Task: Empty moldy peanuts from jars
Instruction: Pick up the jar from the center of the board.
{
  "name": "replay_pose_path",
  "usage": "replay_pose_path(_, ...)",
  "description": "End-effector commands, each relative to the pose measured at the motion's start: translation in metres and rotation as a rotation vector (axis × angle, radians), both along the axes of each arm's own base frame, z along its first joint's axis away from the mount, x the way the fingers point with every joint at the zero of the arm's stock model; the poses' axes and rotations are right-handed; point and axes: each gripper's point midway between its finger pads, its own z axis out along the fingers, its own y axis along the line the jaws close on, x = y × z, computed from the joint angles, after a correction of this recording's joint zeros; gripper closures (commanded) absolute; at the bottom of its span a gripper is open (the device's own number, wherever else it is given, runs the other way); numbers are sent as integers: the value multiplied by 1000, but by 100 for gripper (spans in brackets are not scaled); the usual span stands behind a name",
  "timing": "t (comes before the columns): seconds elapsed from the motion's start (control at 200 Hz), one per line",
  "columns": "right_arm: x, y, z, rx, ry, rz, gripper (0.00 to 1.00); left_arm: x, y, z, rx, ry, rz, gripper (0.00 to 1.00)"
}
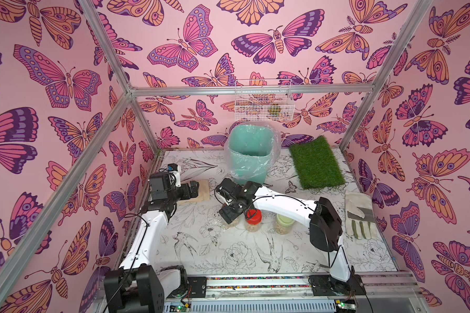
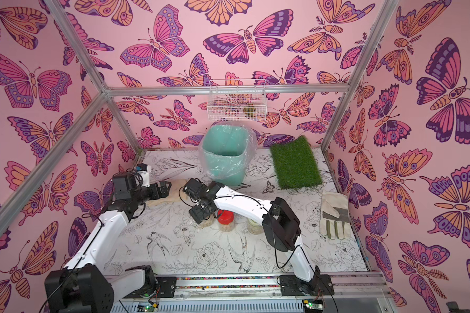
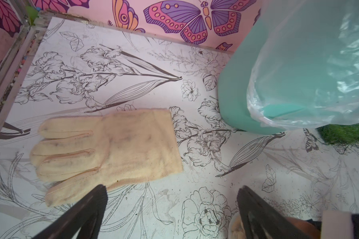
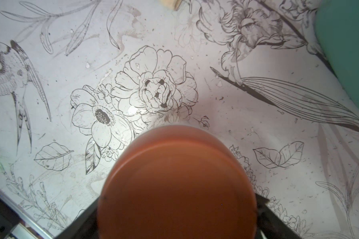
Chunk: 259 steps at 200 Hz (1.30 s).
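Three clear jars of moldy peanuts stand in a row mid-table. In the right wrist view the brown lid (image 4: 177, 186) fills the space between the black fingers of my right gripper (image 4: 177, 203). The fingers straddle its sides; whether they press on it I cannot tell. In both top views that gripper (image 1: 229, 214) (image 2: 200, 214) hides the brown-lidded jar (image 1: 234, 222). The red-lidded jar (image 1: 253, 216) (image 2: 225, 216) and the pale-green-lidded jar (image 1: 284, 220) (image 2: 255, 225) stand to its right, with peanuts (image 1: 282, 230) showing through. My left gripper (image 1: 194, 189) (image 3: 172, 187) hangs open and empty to the left.
A mint-green bin (image 1: 251, 151) (image 3: 236, 93) with a plastic liner stands behind the jars. A beige glove (image 3: 112, 149) lies under the left gripper, a grass mat (image 1: 315, 162) at the back right, a grey-striped glove (image 1: 360, 216) at the right edge. A wire basket (image 1: 263, 100) hangs on the back wall.
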Motion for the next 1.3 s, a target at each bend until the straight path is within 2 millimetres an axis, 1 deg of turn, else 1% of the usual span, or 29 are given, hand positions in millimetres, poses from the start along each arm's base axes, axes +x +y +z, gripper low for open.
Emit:
replay_pose_path(0.0, 8, 5, 76, 205, -80, 2, 100, -9, -14, -2, -21, -4, -75, 0)
replay_pose_path(0.135, 13, -6, 103, 294, -78, -24, 100, -15, -28, 13, -53, -49, -148, 1)
replay_pose_path(0.165, 15, -9, 109, 316, -78, -38, 100, -17, -34, 18, -66, -61, -175, 0)
replay_pose_path(0.25, 24, -19, 127, 376, -95, -84, 100, -23, -51, 31, -102, -92, -254, 5)
replay_pose_path(0.35, 32, -32, 146, 427, -111, -132, 100, -32, -72, 41, -109, -123, -357, 5)
replay_pose_path(0.461, 41, -48, 157, 454, -115, -174, 100, -45, -93, 49, -82, -166, -458, 4)
replay_pose_path(0.581, 51, -65, 164, 497, -87, -221, 100, -59, -105, 61, -53, -229, -522, 1)
replay_pose_path(0.651, 53, -70, 167, 523, -75, -231, 100, -68, -112, 69, -53, -260, -556, 0)
replay_pose_path(0.741, 52, -70, 172, 542, -66, -216, 100, -79, -122, 75, -45, -291, -603, 0)
replay_pose_path(0.836, 49, -67, 175, 557, -52, -193, 100, -86, -133, 76, -20, -311, -650, 0)
replay_pose_path(0.951, 48, -63, 176, 569, -37, -180, 100, -92, -148, 70, 21, -317, -714, 0)
replay_pose_path(1.086, 50, -59, 180, 600, -16, -177, 100, -95, -159, 60, 69, -311, -772, 0)
replay_pose_path(1.217, 49, -52, 183, 633, 4, -154, 100, -100, -170, 57, 101, -324, -825, 0)
replay_pose_path(1.292, 47, -46, 187, 658, 19, -131, 100, -98, -173, 53, 129, -322, -832, 0)
